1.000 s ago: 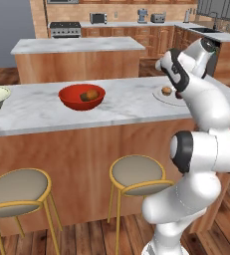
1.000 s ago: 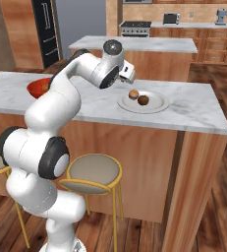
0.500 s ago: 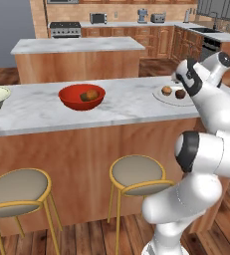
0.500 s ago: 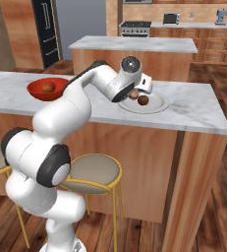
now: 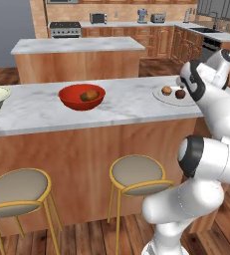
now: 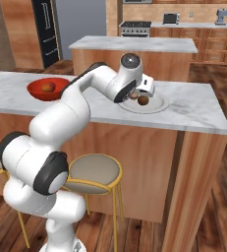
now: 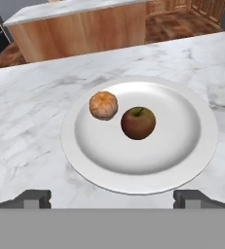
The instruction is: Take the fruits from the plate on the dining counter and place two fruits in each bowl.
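On the counter [image 7: 31,126], the plate [image 7: 187,160] held two round fruits; the gripper [image 7: 111,198] hung spread and empty, perhaps liable to nudge one rolling off-plate.

Arm stretched forward and bent down — fingers [image 7: 36,198] spread wide, holding nothing.

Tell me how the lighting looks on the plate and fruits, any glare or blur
Hand view: the plate is sharp, softly shaded in its hollow, no hard glare; the orange fruit and the apple cast only faint shadows. Left base view: the red bowl is glossy, edges slightly soft. Right base view: even, flat rendered light.
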